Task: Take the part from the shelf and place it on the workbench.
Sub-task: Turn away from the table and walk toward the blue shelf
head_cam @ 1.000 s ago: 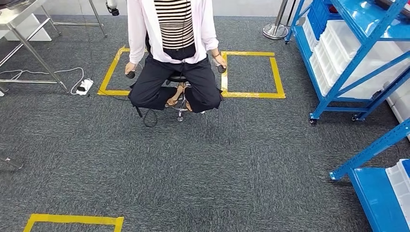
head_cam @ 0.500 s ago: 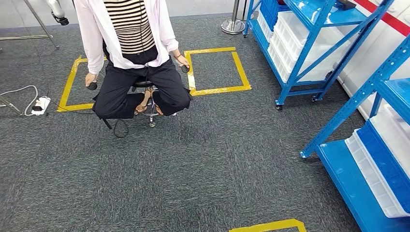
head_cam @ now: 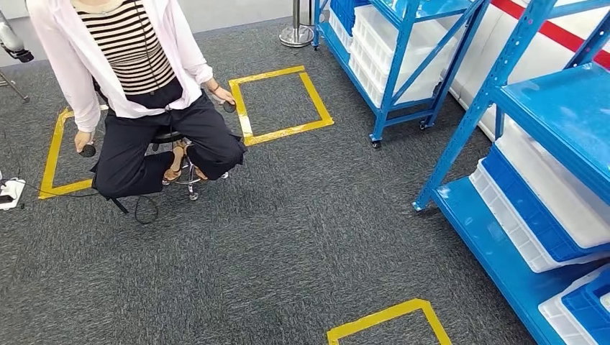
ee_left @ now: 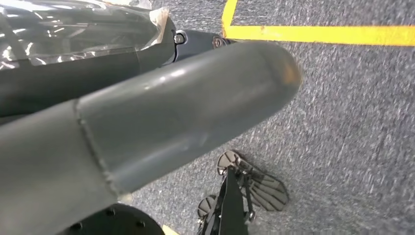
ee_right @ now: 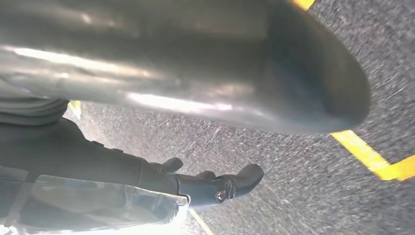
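The left hand (ee_left: 147,132) shows in the left wrist view as a thick grey thumb thrust across the frame, with dark fingers (ee_left: 195,39) beyond it under a clear wrap; nothing lies in it, though I cannot tell how far apart the fingers stand. The right hand (ee_right: 195,63) is much the same in the right wrist view: a broad, blurred thumb close to the lens, darker fingers (ee_right: 215,183) stretched out below it over grey carpet (head_cam: 288,237), apparently holding nothing.

From the head view, a blue shelf (head_cam: 532,100) stands at the right, cut off by the frame edge. White and blue bins (head_cam: 532,215) sit on its lower levels. The part itself cannot be made out; if it is in a bin, the walls hide it.

A person (head_cam: 137,79) in a striped top sits on a stool (head_cam: 188,169) at the upper left, a small dark controller (head_cam: 87,150) in each hand. Yellow tape squares (head_cam: 280,104) mark the carpet.
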Controlling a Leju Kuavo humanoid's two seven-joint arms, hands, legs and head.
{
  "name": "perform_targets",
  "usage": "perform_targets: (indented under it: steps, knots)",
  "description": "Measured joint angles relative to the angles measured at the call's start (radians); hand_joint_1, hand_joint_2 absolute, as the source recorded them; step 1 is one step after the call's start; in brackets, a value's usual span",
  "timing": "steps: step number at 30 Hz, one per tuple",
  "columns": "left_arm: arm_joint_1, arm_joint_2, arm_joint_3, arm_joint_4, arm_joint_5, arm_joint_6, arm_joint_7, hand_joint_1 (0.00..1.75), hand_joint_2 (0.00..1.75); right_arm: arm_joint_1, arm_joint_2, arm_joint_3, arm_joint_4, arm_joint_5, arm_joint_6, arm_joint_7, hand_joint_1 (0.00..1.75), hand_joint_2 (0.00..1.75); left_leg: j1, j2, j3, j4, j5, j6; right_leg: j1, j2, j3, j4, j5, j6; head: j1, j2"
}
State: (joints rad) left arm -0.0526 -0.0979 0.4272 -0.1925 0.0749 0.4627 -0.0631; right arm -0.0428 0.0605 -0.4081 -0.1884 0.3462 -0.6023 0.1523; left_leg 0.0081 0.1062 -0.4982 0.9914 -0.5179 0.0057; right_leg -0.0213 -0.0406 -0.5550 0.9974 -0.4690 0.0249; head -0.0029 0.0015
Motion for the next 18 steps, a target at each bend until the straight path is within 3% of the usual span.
perform_targets:
  steps: [1, 3, 5, 6, 7, 8, 10, 12, 14, 16, 18]
  knots:
    - [-0.001, 0.0, -0.001, 0.0, 0.0, 0.0, 0.0, 0.0, 0.0, 0.0, 0.0, 0.0, 0.0, 0.0, -0.001, 0.0, 0.0, 0.0, 0.003, -0.023, -0.008, 0.023, -0.02, -0.005, -0.003, 0.011, 0.003, -0.001, 0.002, -0.009, -0.003, 0.0]
    - [0.001, -0.001, -0.002, 0.0, -0.001, 0.0, 0.0, 0.0, 0.0, -0.001, 0.0, -0.001, 0.0, -0.001, -0.003, 0.0, 0.0, 0.0, 0.007, -0.081, -0.055, 0.134, -0.087, -0.01, -0.005, 0.032, 0.003, -0.002, 0.007, -0.024, -0.009, 0.0]
    - [0.005, -0.002, -0.003, 0.0, -0.001, 0.001, 0.001, 0.0, 0.0, -0.002, 0.0, -0.001, 0.0, -0.001, -0.005, 0.001, 0.0, 0.0, 0.008, -0.105, -0.12, 0.264, -0.141, -0.01, 0.002, 0.058, 0.001, -0.001, 0.009, -0.029, -0.011, 0.0]
    - [0.005, -0.002, -0.003, 0.0, -0.001, 0.001, 0.001, 0.0, 0.0, 0.0, 0.0, -0.001, 0.0, -0.001, -0.005, 0.001, 0.0, 0.0, 0.008, -0.107, -0.137, 0.291, -0.139, -0.008, 0.004, 0.071, 0.002, -0.001, 0.009, -0.029, -0.011, 0.0]
    - [0.006, -0.002, -0.003, 0.0, -0.001, 0.001, 0.001, 0.0, 0.0, 0.001, 0.0, -0.001, 0.0, -0.001, -0.005, 0.001, 0.0, 0.0, 0.008, -0.109, -0.137, 0.279, -0.117, -0.005, 0.006, 0.085, 0.003, 0.0, 0.009, -0.029, -0.011, 0.0]
    - [0.006, -0.002, -0.003, 0.0, -0.001, 0.001, 0.001, 0.0, 0.0, 0.002, 0.0, -0.001, 0.0, -0.001, -0.005, 0.001, 0.0, 0.0, 0.008, -0.116, -0.117, 0.227, -0.079, -0.002, 0.007, 0.098, 0.004, 0.001, 0.009, -0.029, -0.011, 0.0]
    - [0.005, -0.002, -0.003, 0.0, -0.001, 0.001, 0.001, 0.0, 0.0, 0.001, 0.001, -0.001, 0.0, -0.001, -0.005, 0.001, 0.0, 0.0, 0.011, -0.153, -0.058, 0.09, -0.007, 0.003, 0.01, 0.124, 0.004, 0.005, 0.008, -0.027, -0.012, 0.0]
    - [0.004, -0.001, -0.003, 0.001, -0.001, 0.001, 0.001, 0.0, 0.0, 0.0, 0.002, -0.001, 0.0, -0.001, -0.005, 0.001, 0.0, 0.0, 0.009, -0.176, -0.031, 0.023, 0.016, 0.008, 0.012, 0.144, -0.002, 0.007, 0.011, -0.02, -0.011, 0.0]
    - [0.003, -0.002, -0.003, 0.001, -0.001, 0.001, 0.002, 0.0, 0.0, 0.002, 0.002, -0.001, 0.0, -0.001, -0.006, 0.001, 0.0, 0.0, 0.002, -0.158, -0.03, 0.017, 0.02, 0.018, 0.014, 0.161, -0.013, 0.003, 0.017, -0.006, -0.011, 0.0]
    - [0.001, -0.004, -0.004, 0.001, -0.002, 0.002, 0.006, 0.0, 0.0, 0.004, 0.002, -0.002, 0.0, -0.003, -0.007, 0.006, 0.0, 0.0, 0.002, -0.135, -0.028, 0.002, 0.032, 0.035, 0.015, 0.14, -0.03, 0.022, 0.006, 0.001, -0.009, 0.0]
    - [0.002, -0.004, -0.005, 0.001, -0.004, 0.003, 0.014, 0.0, 0.0, 0.001, 0.002, -0.005, 0.0, -0.004, -0.007, 0.012, 0.0, 0.0, 0.003, -0.107, -0.028, -0.011, 0.042, 0.047, 0.014, 0.087, -0.077, 0.116, -0.046, -0.004, -0.001, 0.0]
